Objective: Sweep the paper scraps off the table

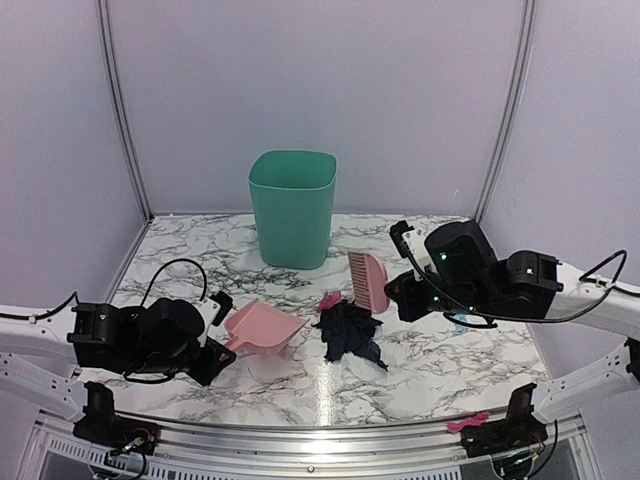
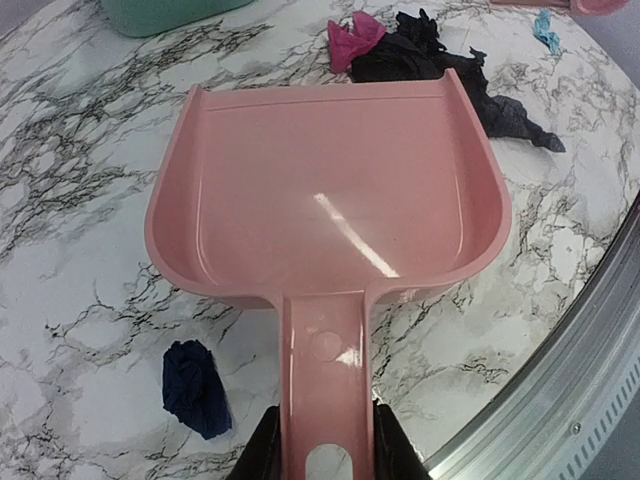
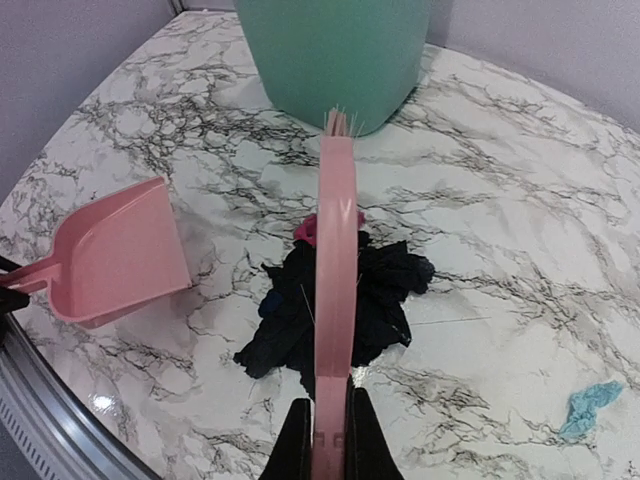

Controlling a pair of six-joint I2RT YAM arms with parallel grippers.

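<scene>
Both pinching handles: left end effector's (image 2: 325,450) dustpan (image 2: 320,190) opens toward paper scraps (image 2: 420,65); right end effector's (image 3: 328,440) brush (image 3: 337,260) points toward bin (image 3: 335,50).

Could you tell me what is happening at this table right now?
The two arms are set up for sweeping. The left hand grips the pink dustpan by its handle, its mouth facing the pile of dark paper scraps on the table; the pan is empty. The right hand holds the pink brush by that pile. One navy scrap lies beside the dustpan's handle and a light-blue scrap lies apart, to the right. A green bin stands behind.
</scene>
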